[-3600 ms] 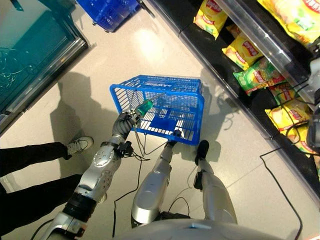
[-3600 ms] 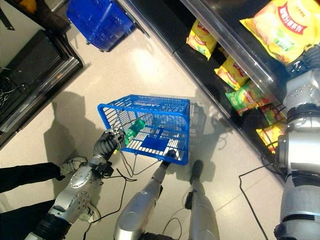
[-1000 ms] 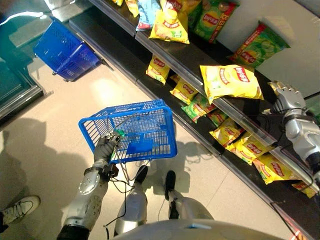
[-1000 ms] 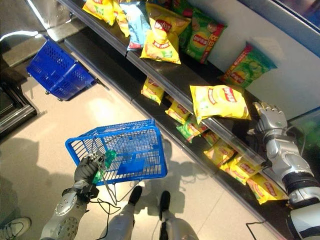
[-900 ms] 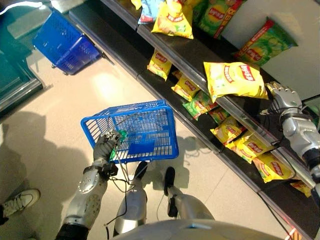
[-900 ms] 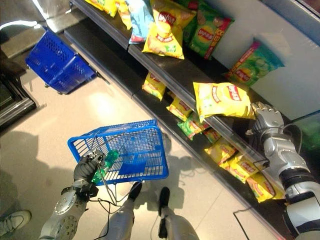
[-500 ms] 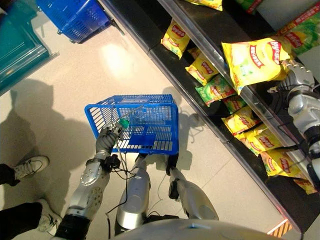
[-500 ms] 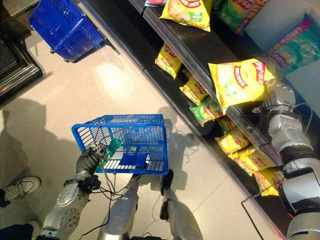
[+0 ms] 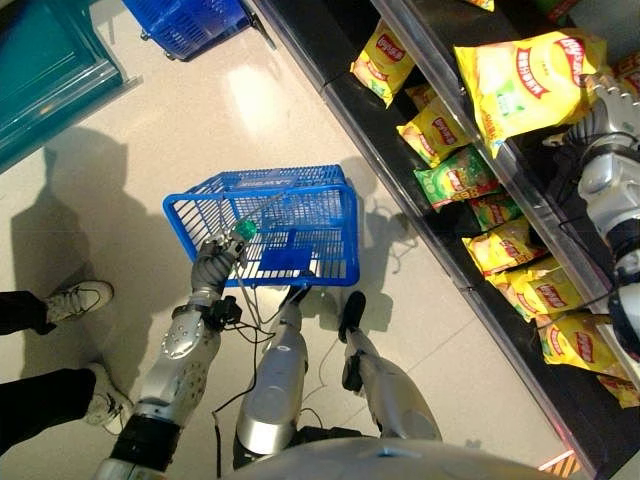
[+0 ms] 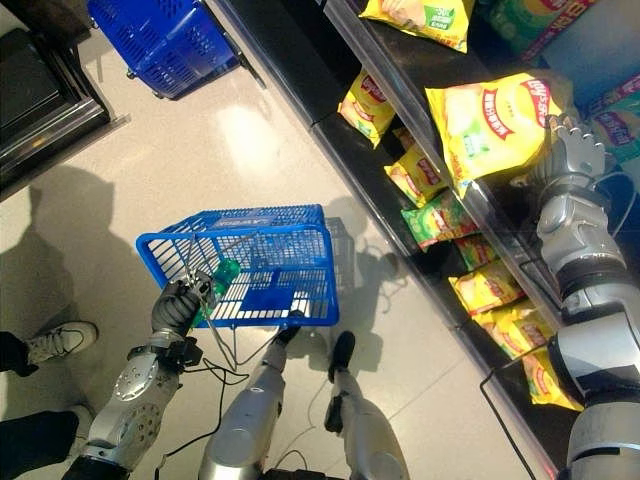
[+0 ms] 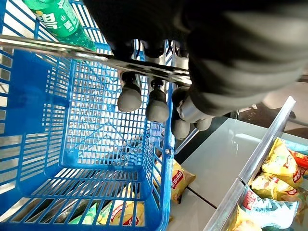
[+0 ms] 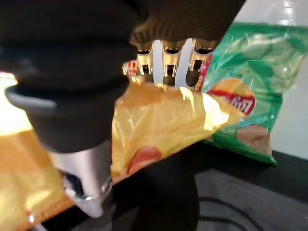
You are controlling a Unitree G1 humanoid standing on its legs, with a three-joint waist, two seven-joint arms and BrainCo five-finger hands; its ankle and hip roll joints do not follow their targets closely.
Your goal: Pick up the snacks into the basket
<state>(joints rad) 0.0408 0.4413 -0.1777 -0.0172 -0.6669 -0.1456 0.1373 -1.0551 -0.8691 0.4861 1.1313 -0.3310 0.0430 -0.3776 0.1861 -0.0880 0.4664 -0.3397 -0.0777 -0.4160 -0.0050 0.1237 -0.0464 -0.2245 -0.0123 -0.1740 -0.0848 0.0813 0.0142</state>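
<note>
A blue wire basket hangs above the floor by its metal handle, and my left hand is shut on that handle. A green bottle lies in the basket by the handle. On the upper shelf lies a big yellow chip bag. My right hand is at that bag's right edge. In the right wrist view the yellow bag lies across that hand, with a green chip bag behind it.
Dark shelves run along the right, with several yellow and green chip bags on the lower levels. A second blue basket stands on the floor at the far left. A person's shoes and legs are close on my left.
The camera has shifted a little. My right hand, earlier a little apart from the yellow bag, is now against its right edge. The left hand still holds the basket.
</note>
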